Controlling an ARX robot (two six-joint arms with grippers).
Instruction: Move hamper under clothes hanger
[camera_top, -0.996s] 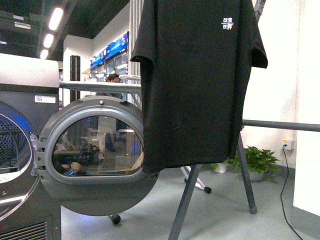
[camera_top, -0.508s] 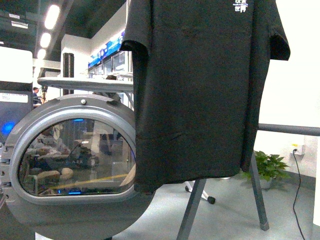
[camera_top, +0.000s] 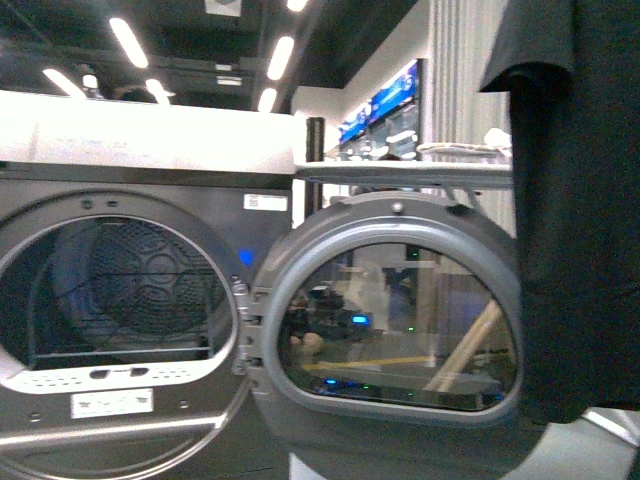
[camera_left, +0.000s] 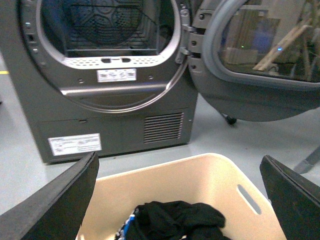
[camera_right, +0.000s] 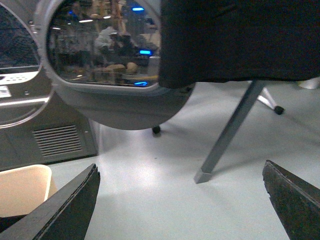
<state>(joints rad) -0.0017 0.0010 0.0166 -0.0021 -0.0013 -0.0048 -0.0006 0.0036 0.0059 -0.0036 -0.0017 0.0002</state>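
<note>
The hamper is a cream tub on the floor in front of the dryer, with dark clothes heaped inside. My left gripper hangs open above its far rim, with a finger out past each side wall and nothing held. The hamper's corner also shows in the right wrist view. My right gripper is open over bare floor. One slanted grey leg of the clothes hanger stands beyond it, under a hanging black shirt. The front view shows neither gripper nor the hamper.
A grey dryer fills the left of the front view, its round door swung open to the right. The black shirt hangs at the right edge. The door overhangs the floor beside the hamper.
The front view has swung left. The dryer's open drum has come into view, and the black shirt has slid from the middle to the right edge.
</note>
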